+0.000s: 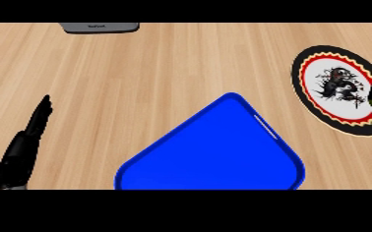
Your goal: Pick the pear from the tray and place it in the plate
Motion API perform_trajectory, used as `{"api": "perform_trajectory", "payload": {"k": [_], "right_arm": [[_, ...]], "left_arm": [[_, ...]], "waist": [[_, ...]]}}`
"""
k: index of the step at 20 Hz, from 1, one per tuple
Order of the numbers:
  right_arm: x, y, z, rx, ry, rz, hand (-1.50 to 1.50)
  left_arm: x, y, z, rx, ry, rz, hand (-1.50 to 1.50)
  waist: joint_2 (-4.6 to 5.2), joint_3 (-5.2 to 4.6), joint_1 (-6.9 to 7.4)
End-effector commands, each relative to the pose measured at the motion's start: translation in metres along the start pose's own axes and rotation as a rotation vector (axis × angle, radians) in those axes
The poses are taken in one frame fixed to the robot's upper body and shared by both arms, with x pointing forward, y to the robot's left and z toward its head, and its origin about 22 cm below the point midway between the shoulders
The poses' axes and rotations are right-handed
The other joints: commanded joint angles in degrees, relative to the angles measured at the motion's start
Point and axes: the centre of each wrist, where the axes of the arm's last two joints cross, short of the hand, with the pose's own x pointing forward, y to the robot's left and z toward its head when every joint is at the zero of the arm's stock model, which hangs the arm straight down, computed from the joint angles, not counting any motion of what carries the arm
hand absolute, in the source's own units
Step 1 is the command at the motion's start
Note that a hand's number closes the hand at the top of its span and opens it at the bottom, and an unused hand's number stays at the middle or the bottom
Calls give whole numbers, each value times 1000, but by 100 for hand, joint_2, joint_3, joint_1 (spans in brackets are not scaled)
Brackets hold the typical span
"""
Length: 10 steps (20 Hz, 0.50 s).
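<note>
Wood worktop (123,73); blue tray (218,152) at near edge, centre, one corner pointing toward far edge; patterned plate (320,78) at right edge, cut off by view; left hand (23,145) at near-left corner, fingers (42,110) straight, holding nothing; grey object (100,27) at far edge, left; pear's place: cannot tell.

You see a blue tray (210,152) low in the middle of the wooden counter (131,73). A patterned plate (299,78) lies apart at the right edge. The left hand (25,142) rests lower left, fingers straight. A grey box (100,27) sits top left.
</note>
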Motion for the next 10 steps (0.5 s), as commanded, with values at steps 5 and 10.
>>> {"api": "perform_trajectory", "payload": {"k": [5,10], "right_arm": [[-61,-60,77,-370,-12,32,150],[-73,-76,98,-585,-144,24,150]], "left_arm": [[2,-1,0,-20,-14,-3,0],[4,-3,-4,-26,-29,5,0]], "waist": [[14,38,167],[-6,26,237]]}}
